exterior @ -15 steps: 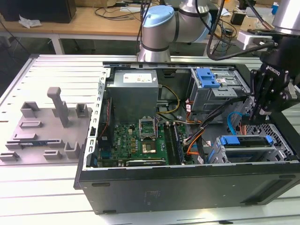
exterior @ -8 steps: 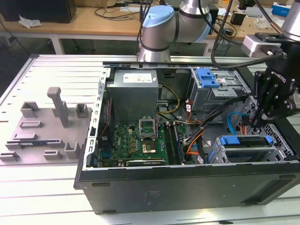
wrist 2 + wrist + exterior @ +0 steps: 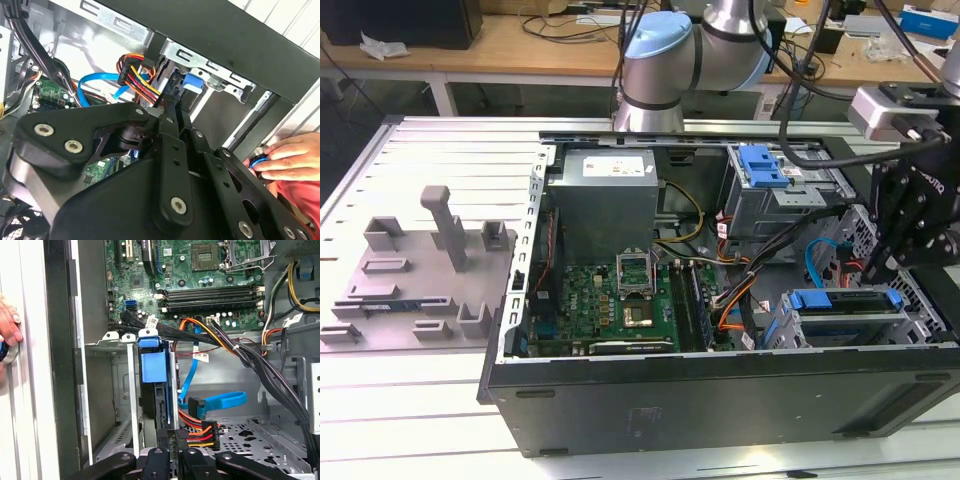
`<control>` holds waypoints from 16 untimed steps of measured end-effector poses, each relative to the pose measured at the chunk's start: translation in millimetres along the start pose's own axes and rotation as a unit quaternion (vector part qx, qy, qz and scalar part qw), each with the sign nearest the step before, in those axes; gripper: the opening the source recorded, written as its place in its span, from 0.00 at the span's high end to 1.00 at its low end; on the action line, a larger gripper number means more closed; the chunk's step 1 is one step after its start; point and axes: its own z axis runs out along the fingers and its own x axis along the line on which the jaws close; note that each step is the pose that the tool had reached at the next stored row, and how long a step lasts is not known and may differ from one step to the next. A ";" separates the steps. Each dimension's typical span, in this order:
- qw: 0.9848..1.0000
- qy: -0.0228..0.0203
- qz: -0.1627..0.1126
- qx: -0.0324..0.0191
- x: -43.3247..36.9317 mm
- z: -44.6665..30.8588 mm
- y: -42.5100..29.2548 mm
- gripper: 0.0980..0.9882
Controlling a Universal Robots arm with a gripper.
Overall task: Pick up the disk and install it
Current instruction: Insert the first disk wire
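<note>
The disk, dark with a bright blue bracket, lies in the drive bay at the front right corner of the open computer case. In the first wrist view, the blue bracket end of the disk stands in the bay and its dark body runs toward my fingers. My gripper hangs just over the disk's edge on the exterior view's right. Its black fingers are drawn close together and meet the disk's near end. In the second wrist view, my gripper points at the blue bracket.
Orange, red and blue cables crowd the space beside the bay. A grey drive cage with a blue latch and a grey power supply sit at the back. A person's hand rests outside the case wall. A grey fixture stands on the exterior view's left.
</note>
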 end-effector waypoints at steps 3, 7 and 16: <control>1.000 0.000 0.000 0.000 0.0 0.0 0.0 0.93; 1.000 -0.004 0.000 0.000 6.0 0.5 0.0 0.93; 1.000 -0.005 -0.005 0.000 5.4 0.5 2.0 0.93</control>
